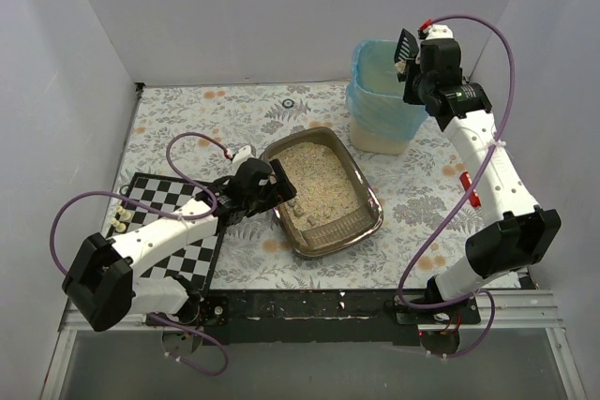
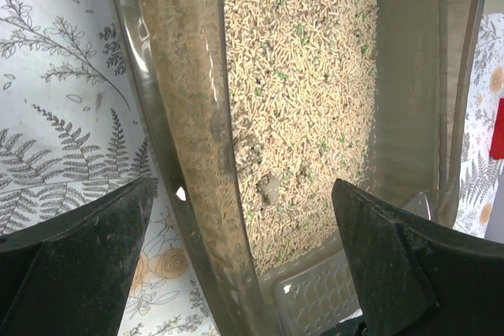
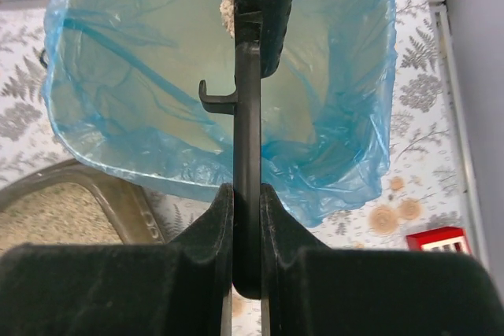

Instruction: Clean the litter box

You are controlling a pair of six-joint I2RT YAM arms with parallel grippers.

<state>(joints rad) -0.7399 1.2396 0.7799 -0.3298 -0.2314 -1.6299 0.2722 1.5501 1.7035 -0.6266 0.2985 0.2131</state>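
The litter box (image 1: 376, 209), a dark brown translucent tray of beige litter, sits mid-table. My left gripper (image 1: 279, 185) is open and straddles the tray's left wall (image 2: 181, 116), one finger over the tablecloth, the other over the litter. In the left wrist view my left gripper (image 2: 242, 186) is right above that wall. A small grey clump (image 2: 270, 186) lies in the litter between the fingers. My right gripper (image 1: 417, 70) is shut on the handle of the black slotted scoop (image 3: 246, 116) and holds it edge-on over the bin. A pale clump (image 3: 227, 12) sits on the scoop head.
The beige bin with a blue bag (image 1: 380, 105) stands right behind the tray; its bag (image 3: 118, 76) is open. A chessboard (image 1: 178, 227) with small pieces (image 1: 120, 222) lies at the left. A red object (image 1: 466, 189) lies right of the tray. White walls enclose the table.
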